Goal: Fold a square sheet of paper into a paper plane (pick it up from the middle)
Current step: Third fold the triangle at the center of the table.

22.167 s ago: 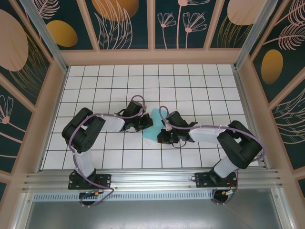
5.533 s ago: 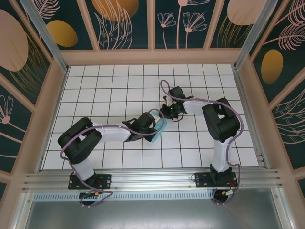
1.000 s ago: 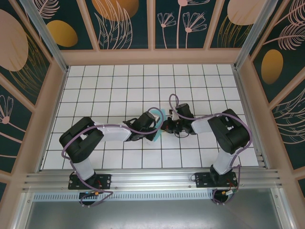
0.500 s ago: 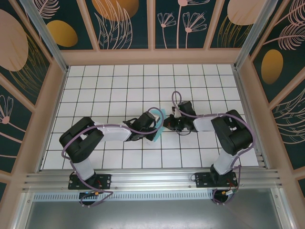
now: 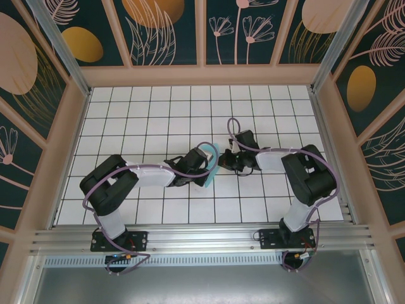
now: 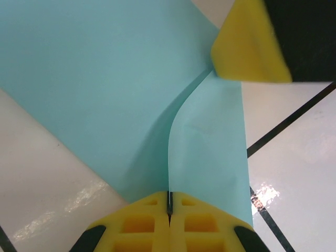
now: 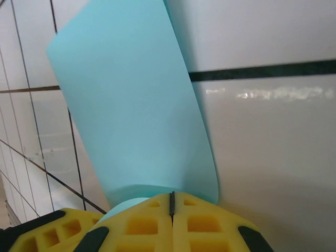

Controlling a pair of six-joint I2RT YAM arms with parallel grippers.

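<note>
Here, left end effector (image 6: pixel 169 203) and right end effector (image 7: pixel 171 202), each in a pinch on the square sheet of paper (image 6: pixel 105 84).

This is a robotics lab cell, not a lived-in room. A white surface (image 5: pixel 126 114) ruled in a black grid is boxed in by peach-framed wall panels (image 5: pixel 164 31) printed with teal and gold plant motifs. The left arm (image 5: pixel 149 172) and right arm (image 5: pixel 307 180) are bolted to an aluminium rail (image 5: pixel 202 237) at the near edge.
</note>
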